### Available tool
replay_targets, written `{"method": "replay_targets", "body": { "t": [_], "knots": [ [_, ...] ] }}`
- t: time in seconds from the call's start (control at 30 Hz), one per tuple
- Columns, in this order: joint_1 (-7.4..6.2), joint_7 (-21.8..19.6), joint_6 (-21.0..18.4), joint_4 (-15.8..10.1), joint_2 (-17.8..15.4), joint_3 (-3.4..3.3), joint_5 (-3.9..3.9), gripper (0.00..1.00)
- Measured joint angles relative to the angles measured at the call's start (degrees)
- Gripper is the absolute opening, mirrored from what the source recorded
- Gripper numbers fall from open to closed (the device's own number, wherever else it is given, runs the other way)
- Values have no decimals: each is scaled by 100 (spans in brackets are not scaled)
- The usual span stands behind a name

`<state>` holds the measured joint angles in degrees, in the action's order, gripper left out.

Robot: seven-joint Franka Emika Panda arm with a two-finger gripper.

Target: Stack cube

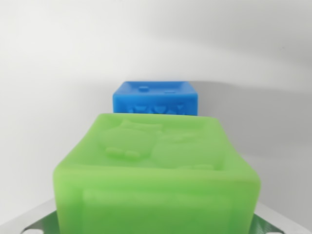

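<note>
Apparently the carry step: the green cube (156, 170) fills the wrist view's foreground, seemingly held, though the jaws are hidden, so I cannot tell; next, centre it over the blue cube (156, 99) beyond, then lower

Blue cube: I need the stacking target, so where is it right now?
In the wrist view the blue cube sits near the picture's centre on the white surface, directly behind the larger-looking green cube that fills the foreground.
</note>
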<state>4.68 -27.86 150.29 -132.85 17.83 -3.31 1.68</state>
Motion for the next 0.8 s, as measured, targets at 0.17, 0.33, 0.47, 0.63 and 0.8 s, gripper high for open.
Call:
{"method": "replay_targets", "body": {
  "t": [0.17, 0.33, 0.47, 0.63, 0.8],
  "knots": [
    [2, 9, 136, 3, 134, 7, 15, 0],
    [5, 19, 255, 12, 263, 13, 33, 0],
    [6, 27, 334, 23, 356, 18, 44, 0],
    [7, 36, 397, 37, 433, 21, 57, 0],
    [7, 44, 450, 49, 497, 23, 67, 0]
  ]
}}
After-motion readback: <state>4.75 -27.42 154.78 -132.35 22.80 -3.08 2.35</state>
